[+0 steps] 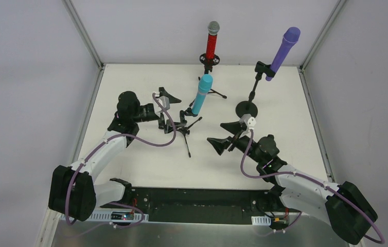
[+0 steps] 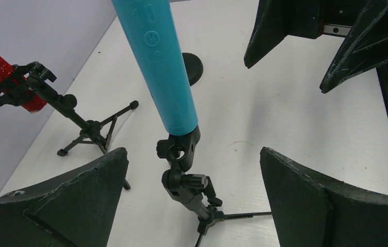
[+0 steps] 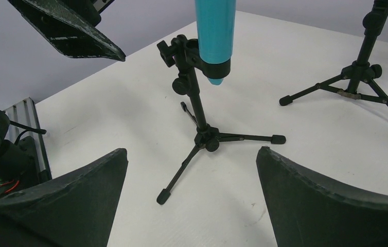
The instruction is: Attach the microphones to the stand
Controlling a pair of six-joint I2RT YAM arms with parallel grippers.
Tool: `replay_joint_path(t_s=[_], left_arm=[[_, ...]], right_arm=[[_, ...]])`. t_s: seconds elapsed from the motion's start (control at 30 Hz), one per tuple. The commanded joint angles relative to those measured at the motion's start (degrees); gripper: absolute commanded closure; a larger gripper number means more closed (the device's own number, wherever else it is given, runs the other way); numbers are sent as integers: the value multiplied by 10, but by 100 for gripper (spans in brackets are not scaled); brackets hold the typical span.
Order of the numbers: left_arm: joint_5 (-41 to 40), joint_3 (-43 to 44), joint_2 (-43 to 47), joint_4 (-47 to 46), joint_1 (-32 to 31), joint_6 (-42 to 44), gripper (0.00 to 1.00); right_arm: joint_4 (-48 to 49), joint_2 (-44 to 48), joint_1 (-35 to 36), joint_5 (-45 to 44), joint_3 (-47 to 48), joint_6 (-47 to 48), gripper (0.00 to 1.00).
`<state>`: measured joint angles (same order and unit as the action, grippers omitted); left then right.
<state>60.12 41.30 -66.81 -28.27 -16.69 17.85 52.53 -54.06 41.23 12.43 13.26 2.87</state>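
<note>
Cyan microphone (image 1: 202, 94) stands clipped near left gripper (image 1: 173, 113).

Top camera overhead, rearward; wrist cameras low, close, opposed, sharing cyan microphone (image 2: 161, 67).

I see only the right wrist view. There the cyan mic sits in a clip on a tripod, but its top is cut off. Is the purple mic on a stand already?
Observer: Yes. From the top view, the purple mic sits tilted in the clip of a round-base stand, at the far right.
Operator: And the red one? I see only a red corner.
Observer: The red mic is in the clip of its tripod at the far edge, silver head up.
Operator: What is the left gripper doing?
Observer: The left gripper is open and empty, beside the cyan mic, not touching it.
</note>
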Motion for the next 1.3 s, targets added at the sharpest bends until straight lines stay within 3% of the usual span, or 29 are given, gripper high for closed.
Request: replay_joint_path(t_s=[0.0,0.33,0.67,0.77,1.27], left_arm=[[7,17,-10,18,-9,43,0],[-2,31,-56,18,-9,48,0],[68,75,-113,58,-9,54,20],[77,93,-126,83,-8,62,30],[70,116,-153,134,-9,78,36]], right_arm=[[7,0,2,17,12,-14,1],[7,-16,2,31,15,-27,1],[-2,-24,2,30,21,-27,1],[-2,-27,2,30,23,-25,1],[-13,-51,3,36,43,-20,1]])
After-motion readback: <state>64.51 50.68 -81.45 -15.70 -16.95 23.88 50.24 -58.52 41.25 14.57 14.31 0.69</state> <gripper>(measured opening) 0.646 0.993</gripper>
